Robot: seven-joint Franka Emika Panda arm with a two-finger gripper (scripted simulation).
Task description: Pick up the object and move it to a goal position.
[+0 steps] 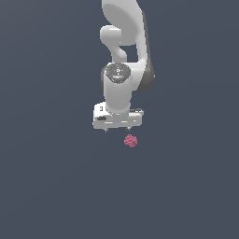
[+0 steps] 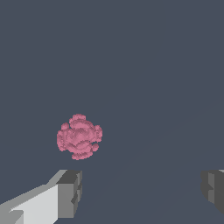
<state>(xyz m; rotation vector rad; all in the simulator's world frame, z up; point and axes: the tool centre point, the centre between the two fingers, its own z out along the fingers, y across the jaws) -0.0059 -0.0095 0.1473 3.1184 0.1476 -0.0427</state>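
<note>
The object (image 1: 130,140) is a tiny pinkish-red, bumpy, raspberry-like lump on the dark grey floor. It also shows in the wrist view (image 2: 79,136). My white gripper (image 1: 117,129) hangs just above and behind it, slightly toward the exterior view's left. Only the short tips of its fingers (image 1: 129,127) peek below the hand. In the wrist view the gripper (image 2: 142,192) is open, with the two grey fingertips (image 2: 70,192) set wide apart. The lump lies outside the gap, beyond one fingertip. Nothing is held.
The white arm (image 1: 125,51) rises behind the hand toward the top of the exterior view. The plain dark grey floor (image 1: 56,186) lies all around.
</note>
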